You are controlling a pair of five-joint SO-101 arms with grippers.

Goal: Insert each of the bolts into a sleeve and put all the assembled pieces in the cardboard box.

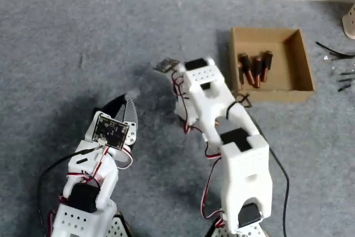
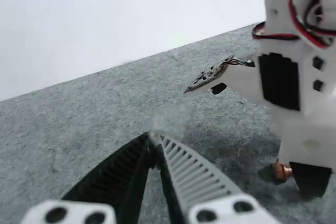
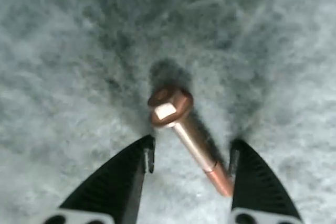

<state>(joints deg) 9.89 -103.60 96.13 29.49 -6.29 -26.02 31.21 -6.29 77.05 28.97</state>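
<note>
Right claw (image 3: 192,148) part open, empty, straddled copper bolt (image 3: 181,121) lying on grey felt tabletop (image 1: 66,43). Bolt's long axis slanted across gap, hex head away from claw, tip near one finger. Left claw (image 1: 126,104) shut, empty, farther off. Cardboard box (image 1: 302,65) held assembled pieces (image 1: 255,69). White wall behind.

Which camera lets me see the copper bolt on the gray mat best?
The right wrist view: the bolt lies whole, head to tip, inside the open right pincer. The left wrist view catches just its head, peeking from under the right arm. In the high view, that arm hides it.
</note>
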